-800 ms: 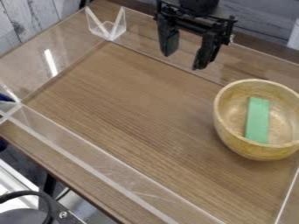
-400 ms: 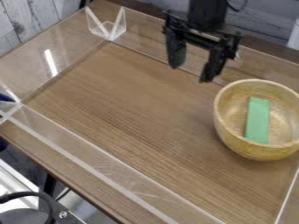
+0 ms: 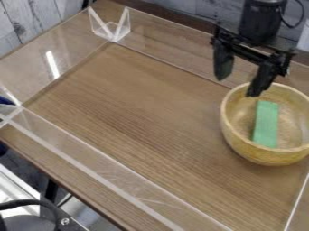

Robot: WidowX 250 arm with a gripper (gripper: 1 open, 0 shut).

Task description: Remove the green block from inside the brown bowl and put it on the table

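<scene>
The green block (image 3: 266,121) lies flat inside the brown bowl (image 3: 238,133), which sits at the right side of the table (image 3: 133,108). My gripper (image 3: 240,78) hangs open just above the bowl's far left rim, its two black fingers spread apart with nothing between them. One fingertip (image 3: 256,87) is over the bowl's rim, the other (image 3: 223,69) is over the tabletop beside it. The block is untouched.
Low clear acrylic walls (image 3: 72,144) edge the tabletop on the near and left sides. A clear acrylic corner piece (image 3: 108,25) stands at the far left. A pale plank wall runs behind the table.
The gripper has travelled right and slightly down, from over the far middle of the table to the bowl's far rim. It stayed open. Block and bowl have not moved.
</scene>
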